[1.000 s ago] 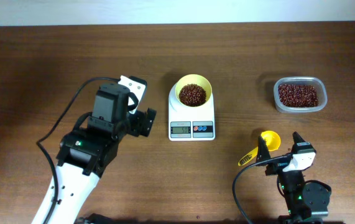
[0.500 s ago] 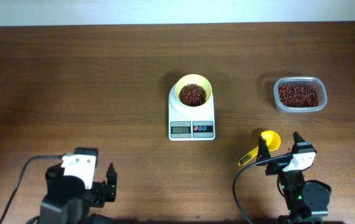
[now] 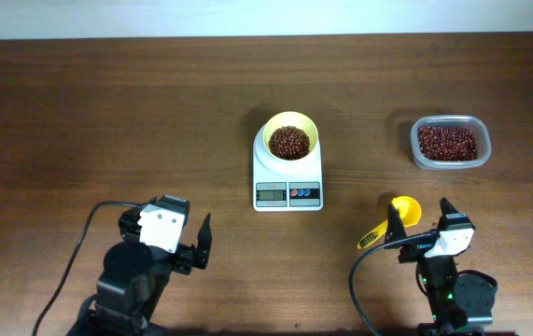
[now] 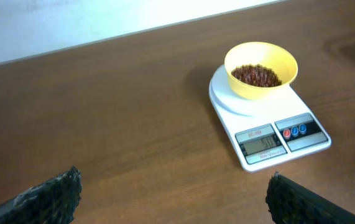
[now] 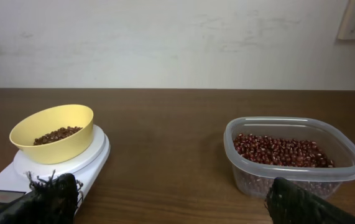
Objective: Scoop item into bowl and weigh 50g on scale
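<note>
The yellow bowl (image 3: 269,140) stands on the white scale (image 3: 288,194) at table centre and holds dark red-brown beans (image 3: 289,142). It also shows in the left wrist view (image 4: 261,90) and the right wrist view (image 5: 53,146). More beans (image 3: 448,143) fill a clear tub (image 3: 415,140) at the right. My left gripper (image 3: 199,245) is open and empty at the front left, well short of the scale (image 4: 270,118). My right gripper (image 3: 420,219) is open and empty at the front right. Its fingers (image 5: 177,205) frame the scale (image 5: 78,165) and the tub (image 5: 292,174).
A small yellow handled scoop (image 3: 392,221) lies on the table just left of my right gripper. A pale wall runs along the table's far edge.
My left arm has pulled back from beside the scale to the table's front left, then shifted a little right. The right arm, bowl and scoop have not moved.
</note>
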Robot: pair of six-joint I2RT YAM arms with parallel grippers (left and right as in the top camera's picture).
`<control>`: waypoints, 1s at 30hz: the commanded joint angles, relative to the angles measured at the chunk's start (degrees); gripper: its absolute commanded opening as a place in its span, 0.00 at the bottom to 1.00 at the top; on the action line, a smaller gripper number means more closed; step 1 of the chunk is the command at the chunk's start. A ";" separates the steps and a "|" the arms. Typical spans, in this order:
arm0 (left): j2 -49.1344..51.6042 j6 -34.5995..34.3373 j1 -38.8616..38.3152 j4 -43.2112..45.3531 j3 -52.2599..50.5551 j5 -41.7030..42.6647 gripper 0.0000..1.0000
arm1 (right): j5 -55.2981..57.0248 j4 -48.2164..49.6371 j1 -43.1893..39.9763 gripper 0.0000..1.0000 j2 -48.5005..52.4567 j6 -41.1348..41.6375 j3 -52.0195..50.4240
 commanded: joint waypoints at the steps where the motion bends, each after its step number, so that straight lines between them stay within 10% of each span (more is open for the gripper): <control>1: -10.43 1.77 3.39 9.53 -10.08 3.78 0.99 | 0.46 -0.33 -0.31 0.99 -0.37 0.39 -0.31; 10: -24.15 1.77 23.54 23.34 -24.87 10.86 0.99 | 0.46 -0.35 -0.31 0.99 -0.39 0.39 -0.31; 30: -24.37 0.31 24.17 31.10 -34.01 8.90 0.99 | 0.46 -0.35 -0.31 0.99 -0.37 0.39 -0.31</control>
